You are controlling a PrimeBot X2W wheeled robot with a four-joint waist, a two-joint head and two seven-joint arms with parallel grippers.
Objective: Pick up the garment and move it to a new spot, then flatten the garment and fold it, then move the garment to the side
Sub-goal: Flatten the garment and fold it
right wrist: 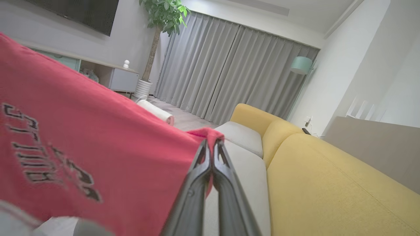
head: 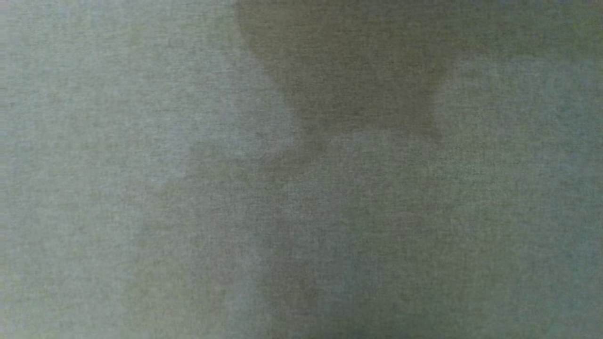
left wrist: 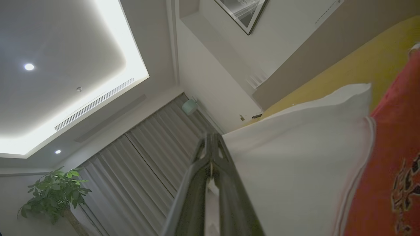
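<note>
The garment (right wrist: 82,144) is red with dark lettering and a white sleeve (left wrist: 295,157). In the right wrist view it hangs stretched to the left, and my right gripper (right wrist: 211,144) is shut on its red edge. In the left wrist view my left gripper (left wrist: 211,139) is shut on the white sleeve, with the red body (left wrist: 393,157) and its dark print to the right. The head view shows a grey woven cloth surface (head: 141,141) with soft dark shadows (head: 358,80) on it.
A yellow sofa (right wrist: 328,183) with pale grey seat cushions (right wrist: 242,164) runs along the right, below my right gripper. Grey curtains (right wrist: 229,72), a potted plant (right wrist: 164,16), a low cabinet (right wrist: 121,78) and a white roll on the floor (right wrist: 157,113) stand beyond.
</note>
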